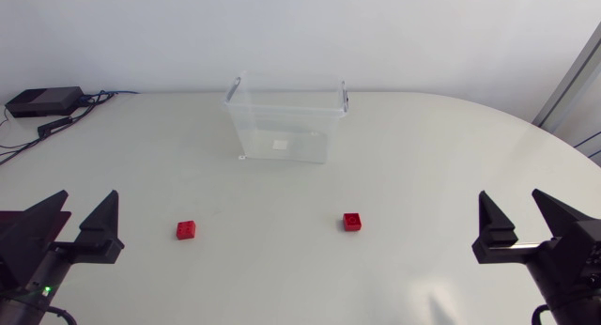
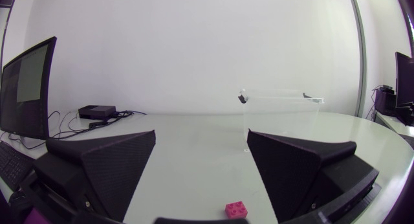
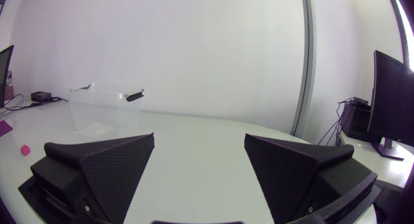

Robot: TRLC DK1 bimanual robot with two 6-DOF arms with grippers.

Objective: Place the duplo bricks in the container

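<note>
Two red duplo bricks lie on the white table: one (image 1: 186,230) at the left, one (image 1: 352,222) right of centre. A clear plastic container (image 1: 286,118) with grey handles stands at the back middle. My left gripper (image 1: 79,223) rests open at the left edge, empty. My right gripper (image 1: 527,221) is open at the right edge, also empty. In the left wrist view a brick (image 2: 236,210) lies just ahead of my open left gripper (image 2: 200,169), with the container (image 2: 282,117) farther off. The right wrist view shows the container (image 3: 103,111) and a brick (image 3: 25,149) far beside my right gripper (image 3: 199,166).
A black box (image 1: 42,101) with cables sits at the table's back left corner; it also shows in the left wrist view as a black box (image 2: 97,111). A small white label (image 1: 280,147) lies on the container's floor.
</note>
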